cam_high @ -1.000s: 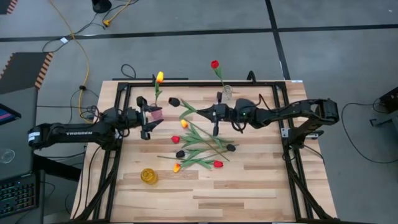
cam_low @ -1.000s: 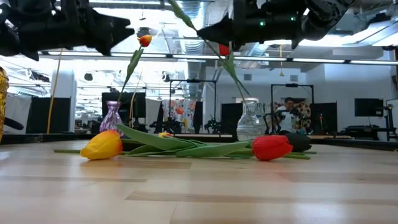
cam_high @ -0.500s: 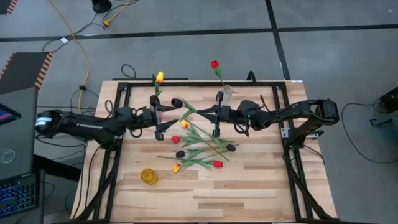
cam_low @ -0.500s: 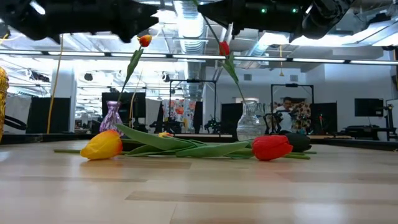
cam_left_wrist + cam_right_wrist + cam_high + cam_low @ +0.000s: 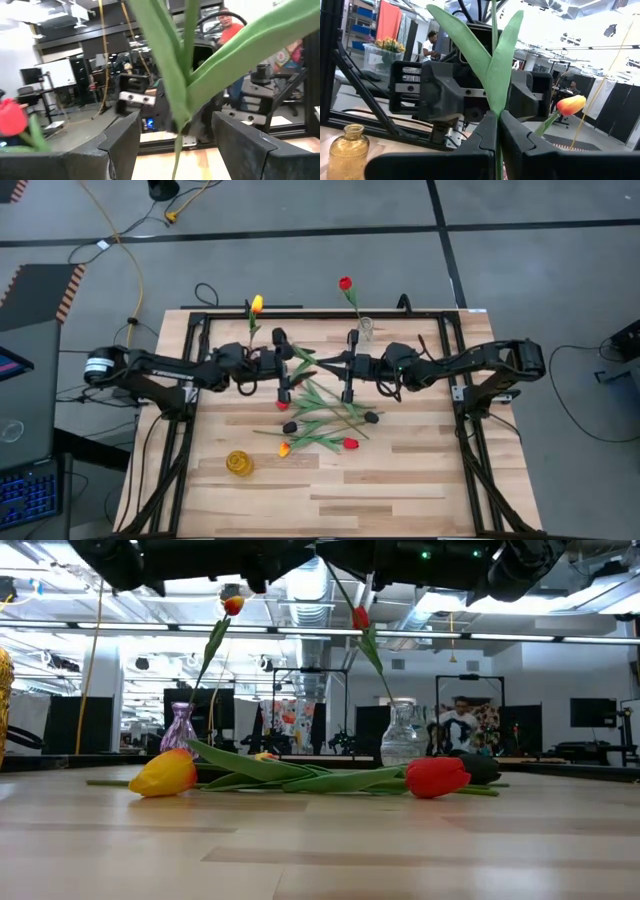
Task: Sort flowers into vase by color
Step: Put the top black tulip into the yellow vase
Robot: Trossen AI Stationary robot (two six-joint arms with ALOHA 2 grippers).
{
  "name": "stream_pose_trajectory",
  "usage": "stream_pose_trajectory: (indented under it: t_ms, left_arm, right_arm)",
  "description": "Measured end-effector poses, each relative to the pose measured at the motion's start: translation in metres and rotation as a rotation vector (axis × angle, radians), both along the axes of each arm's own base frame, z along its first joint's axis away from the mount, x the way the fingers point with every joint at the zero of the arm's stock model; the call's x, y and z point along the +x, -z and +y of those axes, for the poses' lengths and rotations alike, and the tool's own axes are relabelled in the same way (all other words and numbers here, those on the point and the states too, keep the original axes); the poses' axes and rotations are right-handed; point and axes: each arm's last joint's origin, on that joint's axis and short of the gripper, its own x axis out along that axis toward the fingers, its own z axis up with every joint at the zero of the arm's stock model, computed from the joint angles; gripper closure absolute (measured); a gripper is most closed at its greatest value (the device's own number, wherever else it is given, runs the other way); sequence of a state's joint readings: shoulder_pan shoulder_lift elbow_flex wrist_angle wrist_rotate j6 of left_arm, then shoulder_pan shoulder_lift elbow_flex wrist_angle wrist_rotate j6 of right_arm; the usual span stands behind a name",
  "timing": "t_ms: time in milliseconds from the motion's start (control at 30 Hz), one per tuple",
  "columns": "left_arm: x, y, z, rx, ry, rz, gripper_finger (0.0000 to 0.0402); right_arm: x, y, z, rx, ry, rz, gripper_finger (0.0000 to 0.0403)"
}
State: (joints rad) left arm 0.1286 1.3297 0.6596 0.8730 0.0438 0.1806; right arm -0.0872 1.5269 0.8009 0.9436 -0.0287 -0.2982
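Observation:
My right gripper (image 5: 322, 361) is shut on a near-black-headed flower (image 5: 279, 337), held above the table's middle and pointing toward my left arm. My left gripper (image 5: 175, 145) faces it, open. Its fingers stand on either side of that flower's stem and leaves (image 5: 170, 75) without touching. A yellow flower (image 5: 257, 304) stands in a purple vase (image 5: 180, 727). A red one (image 5: 345, 283) stands in a clear vase (image 5: 366, 328). Several more flowers (image 5: 322, 415) lie flat in a pile on the table. My right gripper pinches the flower's thin stem (image 5: 493, 112) between its two fingers, just below where the leaves branch off. The fingers come about level from the table's right side. The flower reaches out past them toward the left and is lifted clear of the table.
An amber vase (image 5: 240, 463) stands near the front left, apart from the pile. A black frame (image 5: 300, 313) runs along the table's far edge and sides. People show in the room beyond the table (image 5: 460, 720). Bare wood lies along the near edge (image 5: 380, 500).
My left gripper has travelled toward the table's right and risen, staying open, until its fingers flank the stem held by my right gripper. The held flower and the pile have kept their places.

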Motion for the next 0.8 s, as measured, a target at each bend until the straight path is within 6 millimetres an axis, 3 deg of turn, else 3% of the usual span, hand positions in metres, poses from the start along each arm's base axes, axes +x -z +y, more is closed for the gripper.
stream_pose_trajectory:
  t_ms: [300, 800]
  left_arm:
    - [0.0036, -0.0046, -0.0072, 0.001, 0.020, -0.031, 0.0181]
    - [0.0033, -0.0056, -0.0067, 0.006, -0.003, -0.041, 0.0346]
  right_arm:
    - [0.0000, 0.0000, 0.0000, 0.000, 0.001, 0.000, 0.0366]
    - [0.0000, 0.0000, 0.0000, 0.002, 0.001, 0.000, 0.0365]
